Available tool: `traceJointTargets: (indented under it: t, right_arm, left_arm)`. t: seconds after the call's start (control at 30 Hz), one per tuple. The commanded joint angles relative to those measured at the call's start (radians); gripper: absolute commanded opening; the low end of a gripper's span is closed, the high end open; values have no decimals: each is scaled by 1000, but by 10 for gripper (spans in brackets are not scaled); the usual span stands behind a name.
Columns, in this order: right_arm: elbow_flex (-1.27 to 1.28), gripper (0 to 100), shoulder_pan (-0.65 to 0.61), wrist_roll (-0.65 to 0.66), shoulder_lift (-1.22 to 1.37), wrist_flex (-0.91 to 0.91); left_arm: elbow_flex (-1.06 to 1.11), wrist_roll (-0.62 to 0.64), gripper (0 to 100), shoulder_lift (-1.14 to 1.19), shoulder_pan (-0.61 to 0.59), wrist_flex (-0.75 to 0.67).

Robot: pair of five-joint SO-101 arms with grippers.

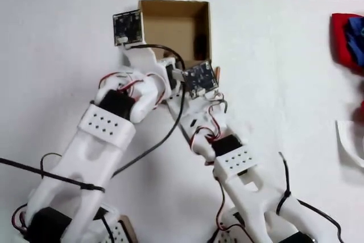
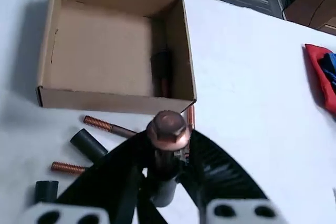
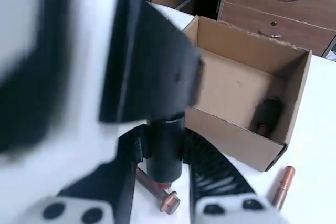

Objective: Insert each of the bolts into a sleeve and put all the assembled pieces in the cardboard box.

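One smooth white table [image 1: 284, 55] bears a square, open-topped cardboard box [image 1: 170, 32] with one dark assembled piece [image 2: 161, 72] lying inside. Just beside it, the left gripper [image 2: 167, 153] clamps a copper hex-head bolt [image 2: 167, 128]. The right gripper [image 3: 163, 148] pinches a smooth black cylindrical sleeve [image 3: 164, 163]. Loose threaded bolts [image 2: 107, 126] and sleeves [image 2: 89, 142] lie near the box.

Tool [image 3: 163, 144] gripping sleeve [image 3: 164, 158], cardboard box [image 3: 231, 141] beyond, perhaps a piece [image 3: 265, 114] inside

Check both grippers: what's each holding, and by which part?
Left gripper clamps the bolt on its shank, just below the hex head. Right gripper grips the black sleeve by its sides.
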Motion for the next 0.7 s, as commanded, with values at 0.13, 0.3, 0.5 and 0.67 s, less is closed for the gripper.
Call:
traceJointTargets:
  t: [0.13, 0.3, 0.5, 0.67]
  right_arm:
    - [-44, 20, 2, 12, -4, -13]
    - [-44, 20, 2, 12, -4, -13]
    - [-97, 19, 90, -77, 1, 93]
    - [-474, 19, 229, -149, 136, 412]
  left_arm:
    - [-159, -2, 184, -14, -66, 196]
    - [-248, -2, 183, -15, -77, 304]
    - [-355, -172, 181, -15, -250, 410]
    - [-208, -376, 181, -6, -473, 370]
